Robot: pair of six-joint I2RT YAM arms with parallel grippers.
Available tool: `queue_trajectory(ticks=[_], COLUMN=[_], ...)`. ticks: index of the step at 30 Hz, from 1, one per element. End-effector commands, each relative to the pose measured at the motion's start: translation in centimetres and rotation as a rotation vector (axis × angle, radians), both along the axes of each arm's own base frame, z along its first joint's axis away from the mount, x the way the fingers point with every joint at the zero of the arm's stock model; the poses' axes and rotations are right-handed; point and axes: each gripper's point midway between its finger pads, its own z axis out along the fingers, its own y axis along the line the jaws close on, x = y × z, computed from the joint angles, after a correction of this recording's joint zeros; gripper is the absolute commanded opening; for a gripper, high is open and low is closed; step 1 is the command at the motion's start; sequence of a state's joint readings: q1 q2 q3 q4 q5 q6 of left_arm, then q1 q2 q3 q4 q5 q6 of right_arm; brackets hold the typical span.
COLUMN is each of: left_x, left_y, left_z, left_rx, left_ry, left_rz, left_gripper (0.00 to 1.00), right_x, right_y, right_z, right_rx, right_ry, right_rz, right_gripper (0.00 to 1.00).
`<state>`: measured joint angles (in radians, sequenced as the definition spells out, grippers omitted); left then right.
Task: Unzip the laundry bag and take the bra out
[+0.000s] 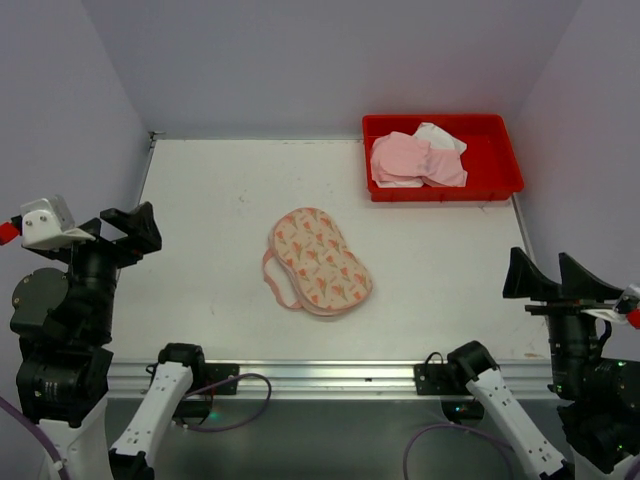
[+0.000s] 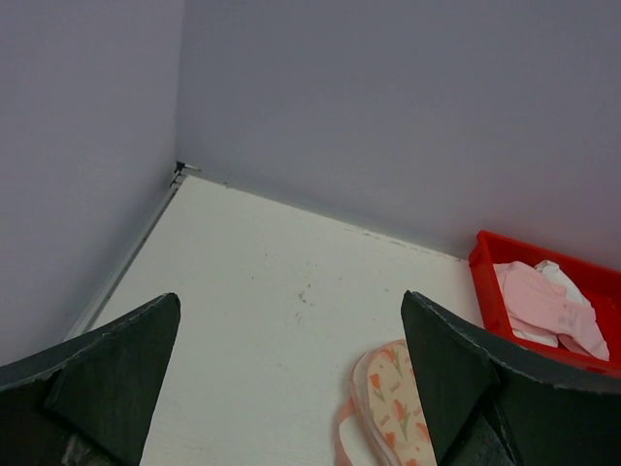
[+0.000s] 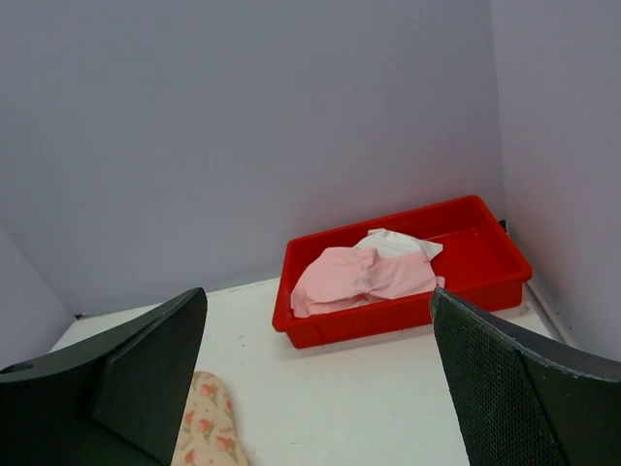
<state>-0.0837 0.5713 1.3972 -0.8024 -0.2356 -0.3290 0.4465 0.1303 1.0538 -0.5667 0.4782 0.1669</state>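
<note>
Operator, your laundry bag (image 1: 320,262) lies flat near the middle of the white table (image 1: 220,200). Its long axis slants from far-left to near-right, and its pink loop (image 1: 280,297) sticks out on the near-left side. You cannot make out the zip at this size, so whether it is done up is not clear.

Your left gripper (image 1: 128,228) hangs at the table's left edge, released, with its fingers spread wide and well apart from the bag. Your right gripper (image 1: 553,275) hangs off the near-right corner, also released and spread wide, and well apart from the bag too.

At the far-right corner you see a red tray (image 1: 445,193). It holds a plain pink garment (image 1: 402,157) bunched against a white cloth (image 1: 440,137). From each wrist camera you catch only one end of the bag low in the view, between that arm's own fingers.
</note>
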Motion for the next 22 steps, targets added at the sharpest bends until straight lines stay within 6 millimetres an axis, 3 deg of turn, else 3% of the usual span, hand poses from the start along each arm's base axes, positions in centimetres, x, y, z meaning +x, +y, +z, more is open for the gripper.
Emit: queue_trajectory(ticks=[1,22], left_x=[-0.8,1.3], left_y=[1.0,-0.1], left_z=[0.2,-2.4], left_rx=[0.011,0.001], left_ry=[-0.003,0.061], left_rz=[0.049,0.002], left_gripper=[1.0,1.0], right_x=[0.6,1.7], right_y=[0.6,2.2], right_z=[-0.2,-0.3], right_rx=[-0.048,-0.079], right_ry=[0.004,0.013], right_rz=[0.016,0.073], right_gripper=[0.99,0.99])
